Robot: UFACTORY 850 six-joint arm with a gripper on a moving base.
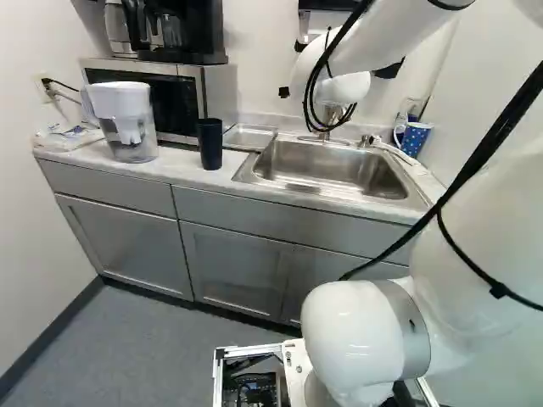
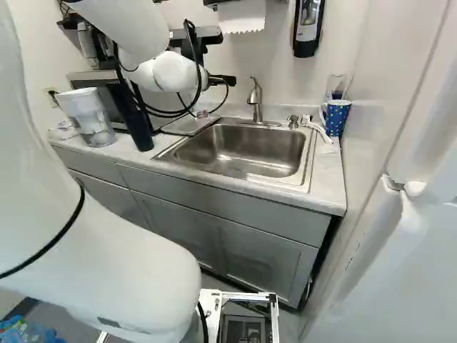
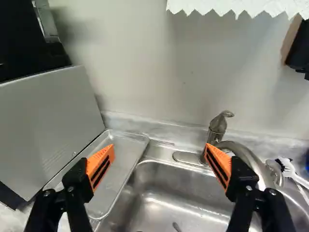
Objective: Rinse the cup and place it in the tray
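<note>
Obstructed and cropped items
Left base view: cables (image 1: 309, 89) partly cover faucet (image 2: 255, 98). Wrist view: a finger (image 3: 101, 163) hides part of tray (image 3: 126, 152); edges crop paper towel (image 3: 236, 6) and sink (image 3: 166, 186).

Arm (image 1: 386, 36) raised and extended forward, wrist (image 2: 170, 72) at its far end; gripper (image 2: 213, 98) open, two fingers wide apart, orange pads (image 3: 101, 166) angled toward each other.

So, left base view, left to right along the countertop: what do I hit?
Water pitcher → tall dark cup → metal tray → sink basin → blue dotted mug
</note>
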